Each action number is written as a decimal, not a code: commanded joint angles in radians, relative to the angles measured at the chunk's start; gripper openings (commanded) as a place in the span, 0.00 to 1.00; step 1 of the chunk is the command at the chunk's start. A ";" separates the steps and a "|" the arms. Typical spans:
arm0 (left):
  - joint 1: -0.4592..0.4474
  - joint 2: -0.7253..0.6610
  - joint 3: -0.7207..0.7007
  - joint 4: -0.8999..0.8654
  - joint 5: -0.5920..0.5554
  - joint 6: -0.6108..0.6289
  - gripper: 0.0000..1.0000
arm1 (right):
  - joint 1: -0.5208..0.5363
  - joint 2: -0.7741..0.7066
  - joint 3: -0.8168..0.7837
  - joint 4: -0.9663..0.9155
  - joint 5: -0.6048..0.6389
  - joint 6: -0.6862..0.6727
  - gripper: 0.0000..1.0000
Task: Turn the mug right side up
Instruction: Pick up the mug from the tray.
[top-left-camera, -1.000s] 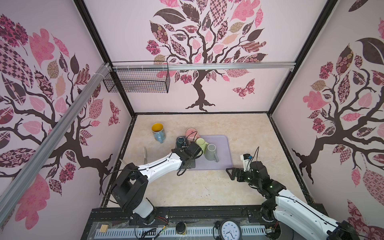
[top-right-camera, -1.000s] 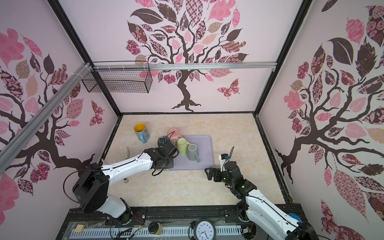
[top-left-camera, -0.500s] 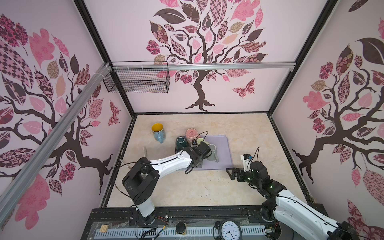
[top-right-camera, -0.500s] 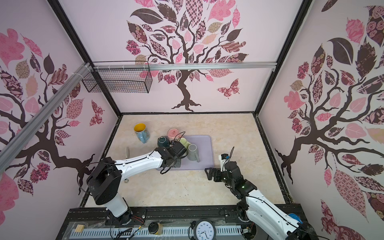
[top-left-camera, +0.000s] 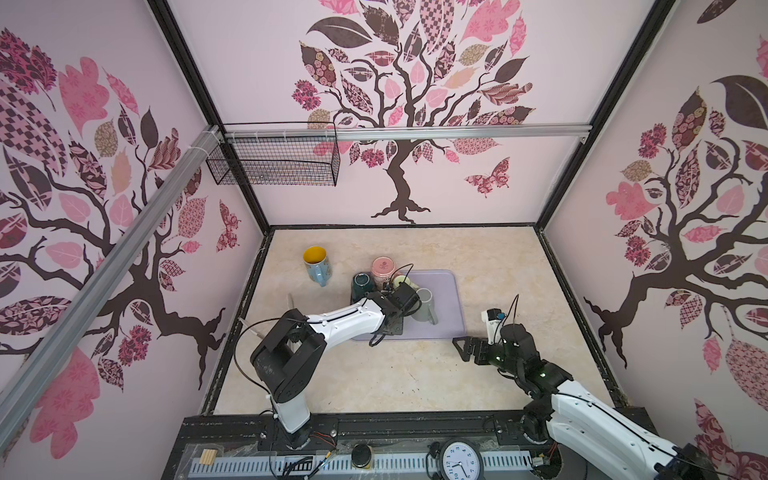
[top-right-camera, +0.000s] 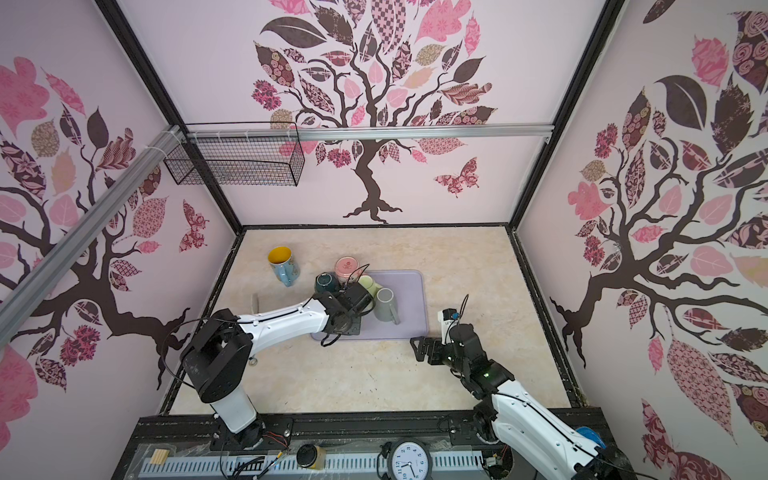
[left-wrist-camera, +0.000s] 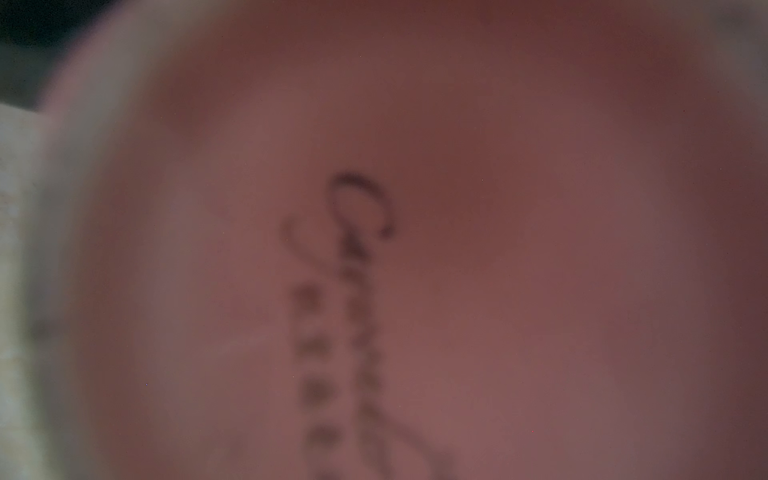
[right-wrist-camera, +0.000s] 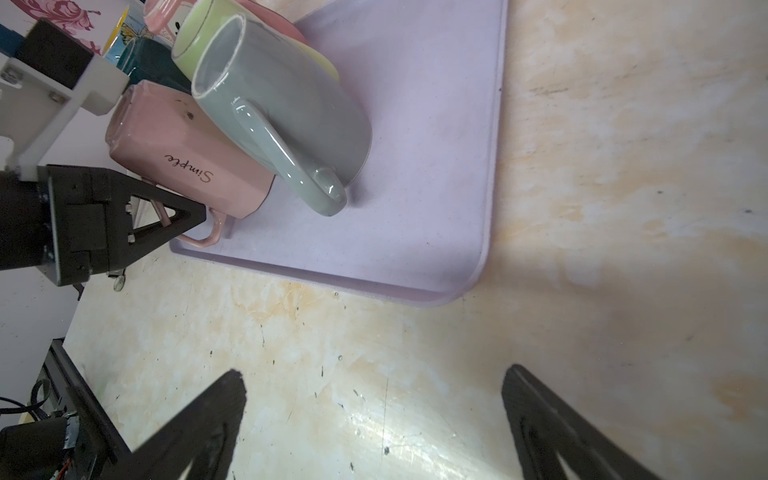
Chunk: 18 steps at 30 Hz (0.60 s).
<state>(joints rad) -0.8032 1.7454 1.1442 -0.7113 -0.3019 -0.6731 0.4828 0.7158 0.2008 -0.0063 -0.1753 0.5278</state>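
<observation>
On the table (top-left-camera: 415, 374), a purple tray (right-wrist-camera: 415, 166) carries the pink mug (right-wrist-camera: 187, 166) near its left edge, rim down and not yet turned. Its handle is clamped in the narrowed left end effector (right-wrist-camera: 189, 220). The right end effector (right-wrist-camera: 376, 372) is spread wide, empty.

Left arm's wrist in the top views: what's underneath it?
From above, the left arm's wrist covers it. The right wrist view shows the pink mug upside down over the purple tray, handle pinched in the left gripper. Whether it rests on the tray is hidden.
</observation>
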 joint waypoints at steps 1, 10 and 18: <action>0.010 -0.014 0.003 0.009 0.005 0.005 0.08 | -0.002 0.004 0.000 -0.007 0.008 0.008 1.00; 0.009 -0.130 -0.030 0.013 0.037 0.031 0.00 | -0.002 0.008 0.002 0.024 -0.060 0.030 1.00; 0.001 -0.281 -0.070 0.054 0.077 0.067 0.00 | -0.002 0.041 -0.013 0.161 -0.194 0.098 0.99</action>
<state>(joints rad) -0.7967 1.5257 1.0958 -0.7265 -0.2253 -0.6342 0.4828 0.7452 0.1955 0.0856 -0.2989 0.5892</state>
